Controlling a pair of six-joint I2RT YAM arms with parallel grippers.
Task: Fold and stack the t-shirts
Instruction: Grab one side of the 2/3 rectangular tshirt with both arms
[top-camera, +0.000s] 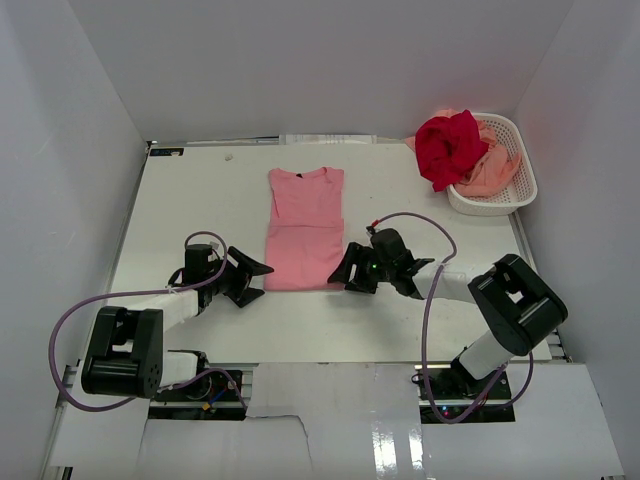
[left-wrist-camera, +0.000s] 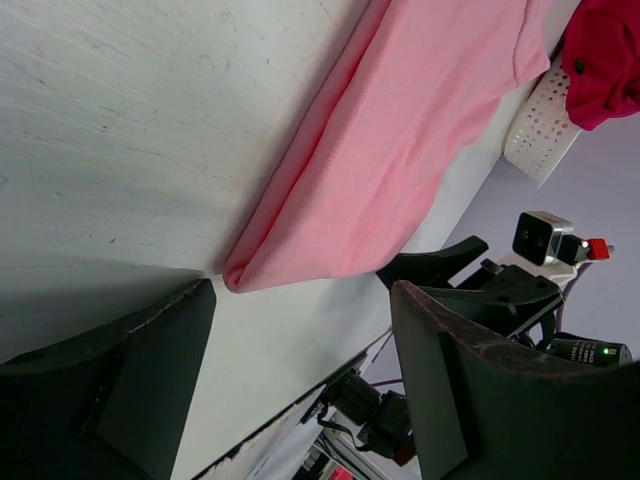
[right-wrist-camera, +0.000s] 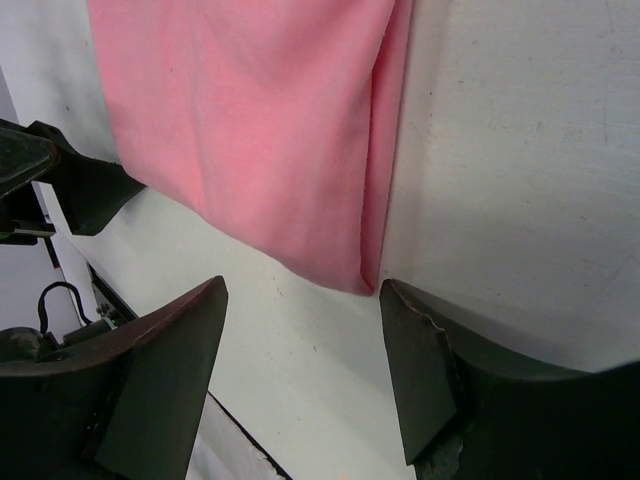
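Observation:
The pink t-shirt (top-camera: 304, 228) lies flat mid-table, sides folded in to a narrow strip, collar at the far end. My left gripper (top-camera: 254, 281) is open and empty, just left of the shirt's near left corner (left-wrist-camera: 245, 275). My right gripper (top-camera: 345, 276) is open and empty at the shirt's near right corner (right-wrist-camera: 350, 280); that corner lies just beyond its fingertips. The deep red t-shirt (top-camera: 446, 146) is crumpled over the rim of the white basket (top-camera: 520, 190), with the peach-salmon t-shirt (top-camera: 492, 170) bunched inside it.
The basket stands at the far right corner of the white table (top-camera: 200, 190), near the right wall. White walls enclose the table on three sides. The table's near edge (top-camera: 330, 365) runs well clear of both grippers. Purple cables loop beside each arm.

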